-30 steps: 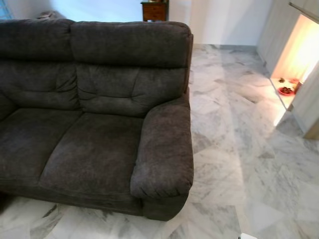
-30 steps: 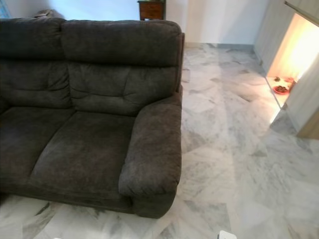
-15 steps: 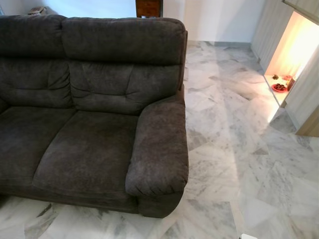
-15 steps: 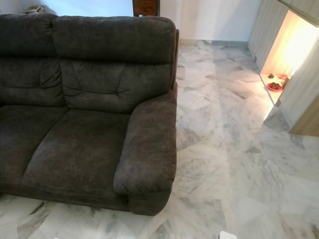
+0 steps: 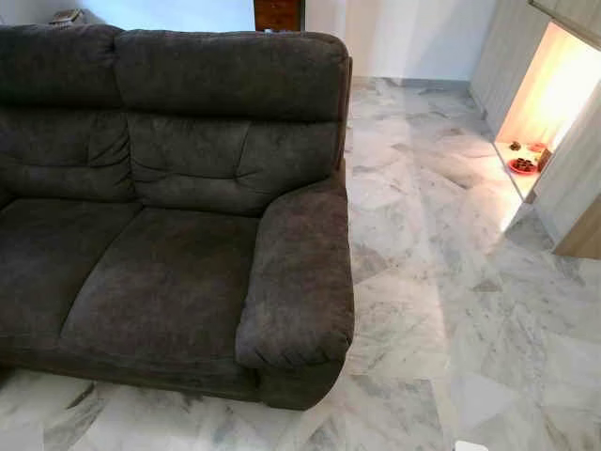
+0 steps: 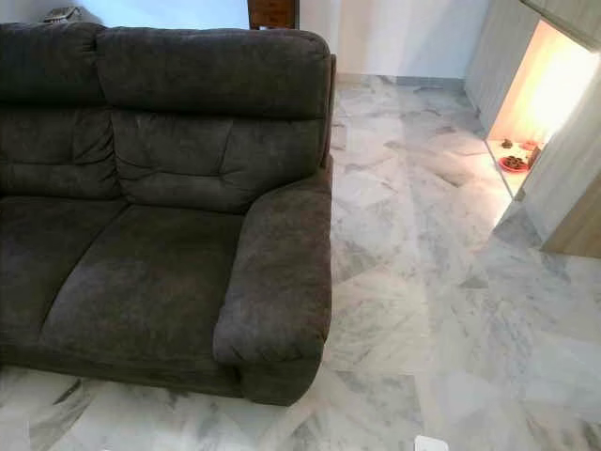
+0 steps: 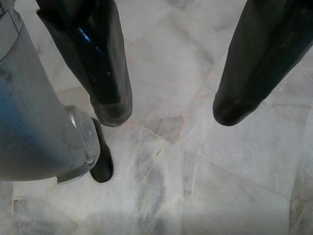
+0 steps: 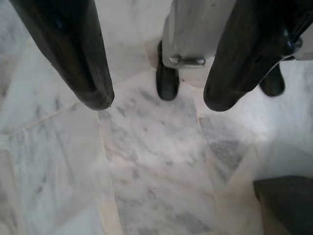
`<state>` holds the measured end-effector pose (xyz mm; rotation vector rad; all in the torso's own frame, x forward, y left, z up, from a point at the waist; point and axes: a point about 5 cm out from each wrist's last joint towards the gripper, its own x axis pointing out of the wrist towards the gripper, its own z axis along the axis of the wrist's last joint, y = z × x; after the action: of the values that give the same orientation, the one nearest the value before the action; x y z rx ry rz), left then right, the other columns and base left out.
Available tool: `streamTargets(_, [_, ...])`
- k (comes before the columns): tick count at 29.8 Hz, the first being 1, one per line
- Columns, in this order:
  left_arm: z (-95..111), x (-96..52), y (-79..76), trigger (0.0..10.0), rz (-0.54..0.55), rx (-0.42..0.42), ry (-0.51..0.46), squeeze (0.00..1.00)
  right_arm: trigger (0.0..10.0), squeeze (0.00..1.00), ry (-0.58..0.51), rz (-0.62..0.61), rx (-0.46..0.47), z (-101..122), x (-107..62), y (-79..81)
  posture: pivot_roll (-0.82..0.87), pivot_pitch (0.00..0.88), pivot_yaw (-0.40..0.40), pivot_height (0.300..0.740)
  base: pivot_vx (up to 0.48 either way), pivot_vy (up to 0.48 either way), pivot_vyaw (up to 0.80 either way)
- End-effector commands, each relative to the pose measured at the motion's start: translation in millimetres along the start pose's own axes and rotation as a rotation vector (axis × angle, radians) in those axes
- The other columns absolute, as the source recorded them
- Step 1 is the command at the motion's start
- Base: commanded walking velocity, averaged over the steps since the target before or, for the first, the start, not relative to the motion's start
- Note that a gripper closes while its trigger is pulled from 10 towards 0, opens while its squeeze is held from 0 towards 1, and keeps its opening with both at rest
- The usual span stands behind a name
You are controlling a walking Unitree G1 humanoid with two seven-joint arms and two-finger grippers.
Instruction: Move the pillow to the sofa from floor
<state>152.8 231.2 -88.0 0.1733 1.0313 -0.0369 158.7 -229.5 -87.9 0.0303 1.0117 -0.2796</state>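
A dark grey-brown fabric sofa (image 5: 178,216) takes up the left half of the eye views, its right armrest (image 5: 300,272) nearest me and its seat cushions (image 5: 160,282) bare. In the left wrist view my left gripper (image 7: 168,110) hangs open over the marble floor (image 7: 195,176), nothing between its two black fingers (image 7: 105,78). In the right wrist view my right gripper (image 8: 156,98) hangs open above the marble too, with nothing held. I can make out no pillow.
White-grey marble floor (image 5: 441,282) stretches to the right of the sofa. A lit alcove (image 5: 549,94) with a red dish (image 5: 522,166) is at the far right. A wooden cabinet (image 5: 278,13) stands behind the sofa back. The robot's own foot (image 7: 100,161) is below the left gripper.
The whole picture has shifted: the sofa sits slightly further left and higher in the eye views, so the camera has moved a little. Nothing in the room has moved.
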Motion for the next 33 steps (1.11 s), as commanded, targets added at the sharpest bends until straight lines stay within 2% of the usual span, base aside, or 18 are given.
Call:
streamTargets(1, [-5, -1.0, 0.8, 10.0, -0.002, -0.005, 0.018, 0.0, 10.0, 0.0, 0.045, -0.001, 0.028, -35, -7.7, -8.1, 0.06, 0.076, 0.045, 0.74, 0.0, 0.0, 0.0])
streamTargets(3, [-5, -1.0, 1.2, 10.0, -0.001, -0.005, 0.018, 0.0, 10.0, 0.0, 0.047, 0.004, 0.032, -46, -11.1, -9.9, 0.06, 0.071, 0.044, 0.74, 0.0, 0.0, 0.0])
streamTargets(5, [-5, -1.1, 2.1, 10.0, 0.002, -0.004, 0.018, 0.0, 10.0, 0.0, 0.039, 0.018, 0.035, -43, -10.2, -4.8, 0.06, 0.07, 0.045, 0.74, 0.0, 0.0, 0.0])
streamTargets(8, [-5, -1.5, 4.3, 10.0, 0.007, -0.007, 0.023, 0.0, 10.0, 0.0, 0.029, 0.029, 0.023, -39, -9.1, 0.0, 0.06, 0.063, 0.041, 0.74, 0.0, 0.48, 0.0])
streamTargets(33, [-12, -2.5, 3.8, 10.0, 0.011, -0.012, 0.042, 0.0, 10.0, 0.0, 0.017, 0.043, 0.031, -38, -8.9, 4.6, 0.07, 0.071, 0.046, 0.74, 0.0, 0.48, 0.0])
